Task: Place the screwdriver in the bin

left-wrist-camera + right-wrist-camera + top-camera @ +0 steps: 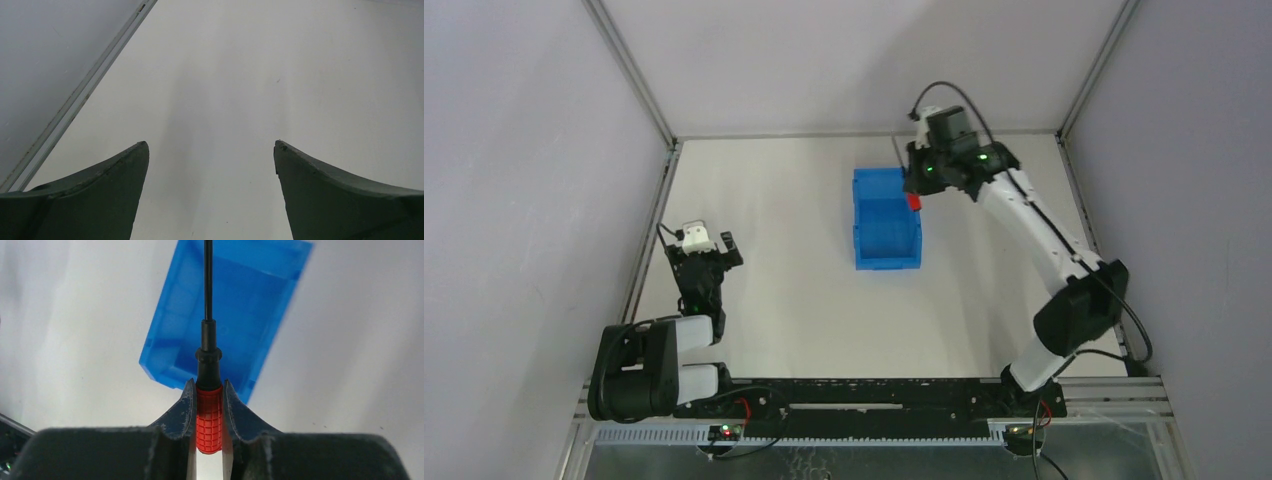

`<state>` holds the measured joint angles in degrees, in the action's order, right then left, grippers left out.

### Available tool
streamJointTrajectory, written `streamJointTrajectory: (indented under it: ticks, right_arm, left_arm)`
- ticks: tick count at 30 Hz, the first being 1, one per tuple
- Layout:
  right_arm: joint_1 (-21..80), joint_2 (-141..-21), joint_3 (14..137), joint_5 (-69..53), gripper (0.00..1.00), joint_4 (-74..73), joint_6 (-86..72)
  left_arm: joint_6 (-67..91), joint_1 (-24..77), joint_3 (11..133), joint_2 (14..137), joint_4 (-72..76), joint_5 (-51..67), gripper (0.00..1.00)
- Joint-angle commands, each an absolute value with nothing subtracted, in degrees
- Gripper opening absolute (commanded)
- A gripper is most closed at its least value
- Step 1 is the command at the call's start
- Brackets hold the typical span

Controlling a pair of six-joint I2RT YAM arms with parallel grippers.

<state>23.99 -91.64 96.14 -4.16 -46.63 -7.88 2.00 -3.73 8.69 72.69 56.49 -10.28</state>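
Observation:
My right gripper (pixel 208 390) is shut on the screwdriver (pixel 208 420), both jaws pressed against its ribbed red handle while the black collar and thin dark shaft point away over the bin (pixel 250 305). From above, the right gripper (pixel 913 192) hangs in the air at the far right corner of the bright blue bin (pixel 874 218), with the red handle (pixel 914 202) showing just below it. Over at the left side of the table my left gripper (pixel 712 243) stands open; its two dark fingers (pixel 115 185) frame only bare table.
White walls with metal corner rails (pixel 639 75) close the table in on the left, back and right. A black rail with cables (pixel 874 395) runs along the near edge by the arm bases.

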Motion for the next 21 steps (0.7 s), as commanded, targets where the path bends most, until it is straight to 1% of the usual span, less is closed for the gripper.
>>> streamJointTrajectory:
  ticks: [1,7,10,11,13,17,21]
  right_arm:
    - [28.8,-98.7,97.8,-1.1,0.11,-43.1,-4.8]
    - [31.2,-106.6,95.6,3.2,0.12,-38.4,-5.1]
    - [32.1,-109.0,92.4,5.7,0.18,-32.3,-3.7]
    - [32.3,-109.8,91.5,6.4,0.2,-30.9,-3.4]
    - [32.5,-111.1,90.8,7.2,0.29,-29.2,-3.4]
    - [32.8,-112.5,90.5,6.9,0.49,-28.7,-4.1]
    - [33.1,-111.0,90.4,7.0,0.6,-28.9,-5.0]
  left_arm:
    - [1.7,-3.6,11.0,72.1,60.4,-10.2,1.0]
    - [1.7,-3.6,11.0,72.0,60.4,-10.1,1.0]
    - [1.7,-3.6,11.0,72.1,60.4,-10.1,1.0]
    - [1.7,-3.6,11.0,72.0,60.4,-10.2,1.0]
    - [1.7,-3.6,11.0,72.1,60.4,-10.2,1.0]
    - [1.7,-3.6,11.0,72.1,60.4,-10.1,1.0]
    - [1.7,-3.6,11.0,72.1,60.4,-10.1,1.0]
